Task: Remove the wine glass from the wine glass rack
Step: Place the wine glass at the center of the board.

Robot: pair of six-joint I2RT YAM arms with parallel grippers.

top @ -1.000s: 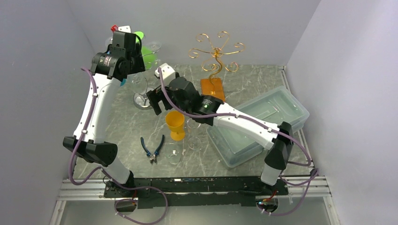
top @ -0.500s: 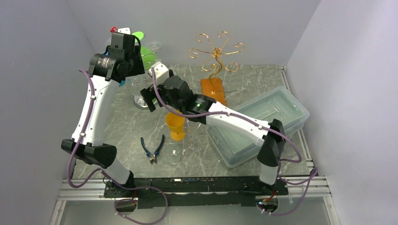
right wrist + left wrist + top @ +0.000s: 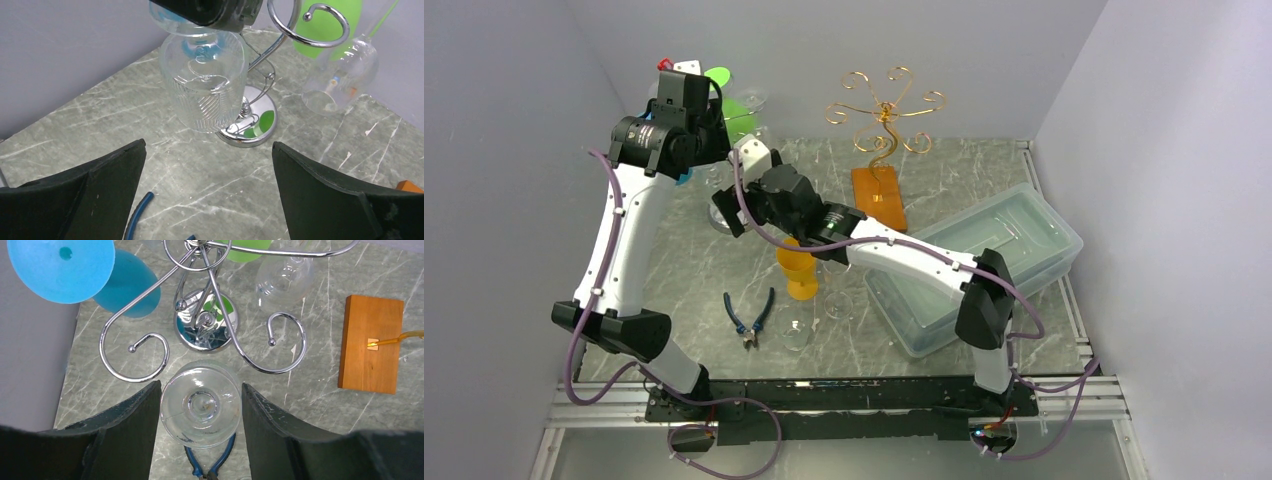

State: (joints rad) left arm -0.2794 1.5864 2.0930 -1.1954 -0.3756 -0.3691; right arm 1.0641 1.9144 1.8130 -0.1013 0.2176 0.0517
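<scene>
Nearest the arm bases lay blue-handled pliers (image 3: 749,318) with a clear stemmed glass (image 3: 794,330) beside them. Just beyond stood an orange plastic goblet (image 3: 800,275), half under the right forearm, and a clear lidded plastic tub (image 3: 1014,240) sat off to the right.

The right tool (image 3: 208,150) gaped wide with nothing in it, squarely facing the target. That target, the clear ribbed wine glass (image 3: 202,90), hung bowl-down above the bench (image 3: 350,150). The left tool (image 3: 200,388) was clamped on that glass's foot from above. It held the glass just in front of the chrome wire wine glass rack (image 3: 204,332), whose curled arms sat close behind the foot.

On the rack hung a turquoise glass (image 3: 60,265), a green glass (image 3: 325,27) and a second clear glass (image 3: 285,277). Further right stood a gold wire rack on a wooden block (image 3: 372,342).

Against a second ago, the right arm had swung left and farther out, closing on the glass. The left arm had edged left a touch, and neither tool's spread had changed.
</scene>
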